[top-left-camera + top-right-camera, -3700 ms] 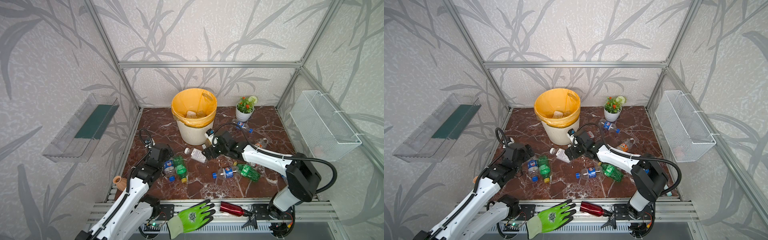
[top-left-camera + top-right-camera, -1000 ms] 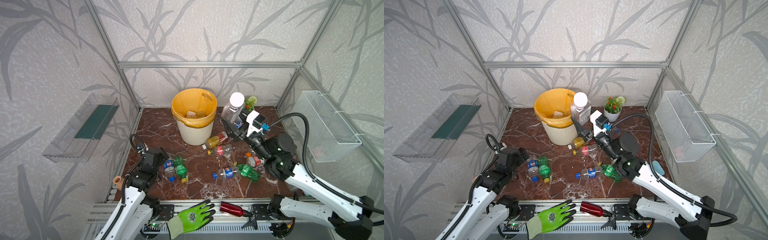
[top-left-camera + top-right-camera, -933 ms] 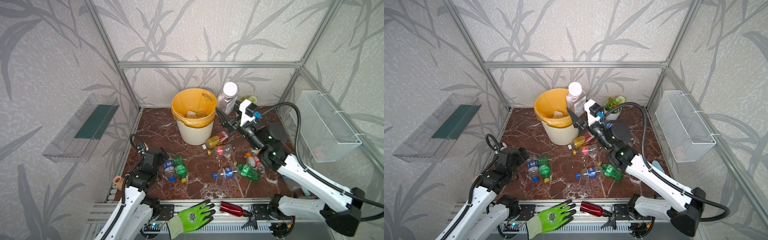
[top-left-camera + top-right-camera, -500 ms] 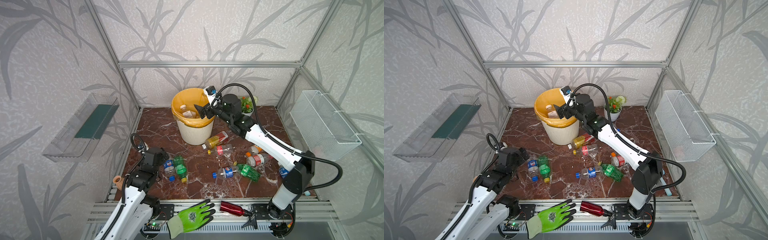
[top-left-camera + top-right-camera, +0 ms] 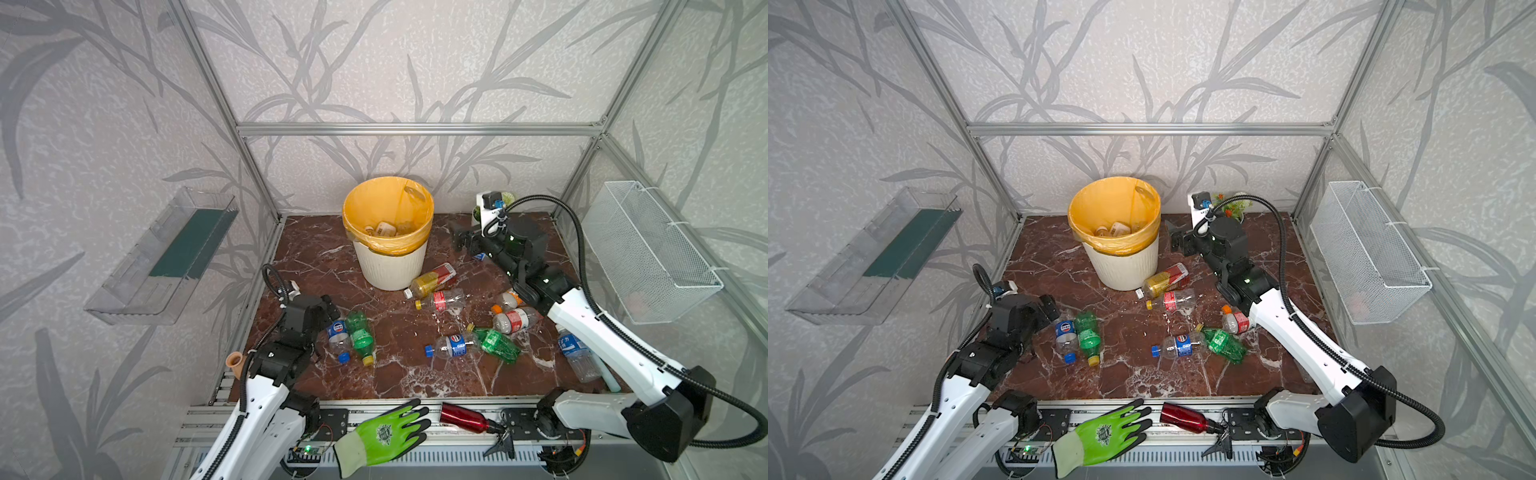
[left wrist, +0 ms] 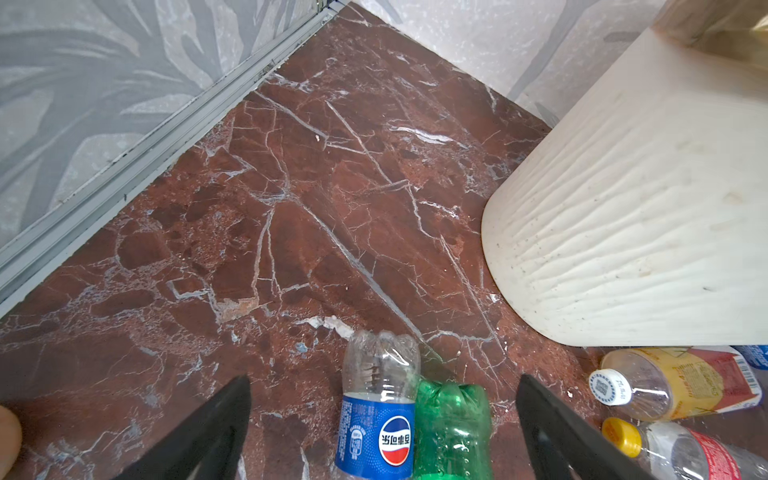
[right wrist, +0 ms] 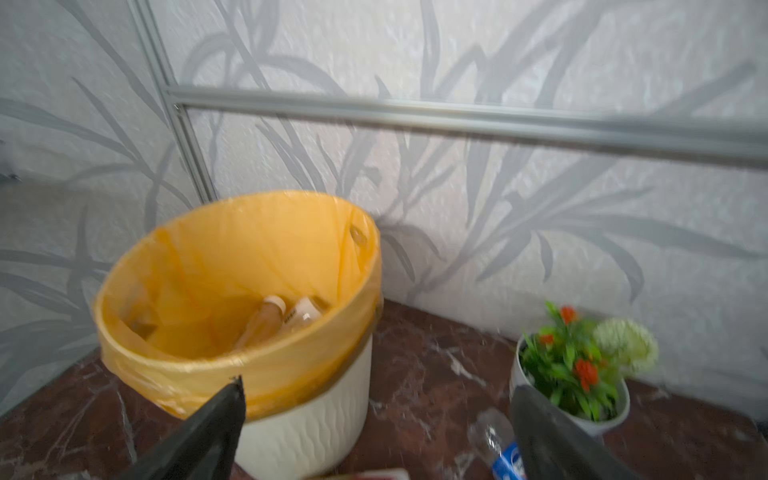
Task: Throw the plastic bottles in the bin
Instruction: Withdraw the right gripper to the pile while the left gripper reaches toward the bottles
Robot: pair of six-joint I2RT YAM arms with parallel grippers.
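Note:
The bin (image 5: pixel 390 266), cream-white with a yellow liner, stands at the back of the marble floor and holds a few plastic bottles (image 5: pixel 384 227). Several more lie on the floor: a blue-label one (image 6: pixel 376 419) touching a green one (image 6: pixel 453 432), a yellow one (image 5: pixel 432 279), a red-label one (image 5: pixel 442 300) and others towards the right (image 5: pixel 517 320). My left gripper (image 6: pixel 383 380) is open, its fingers either side of the blue-label and green pair. My right gripper (image 7: pixel 376 384) is open and empty, hanging just right of the bin (image 7: pixel 316 415).
A white flower pot (image 7: pixel 573 374) stands behind the right gripper. A wire basket (image 5: pixel 648 257) hangs on the right wall and a clear shelf (image 5: pixel 166 253) on the left wall. A green glove (image 5: pixel 386 432) and a red metal bottle (image 5: pixel 463 417) lie on the front rail.
My right gripper lifted a white-capped clear bottle over the bin, opened and let it fall in. It has since drawn back to the right of the bin. The left arm has hardly moved.

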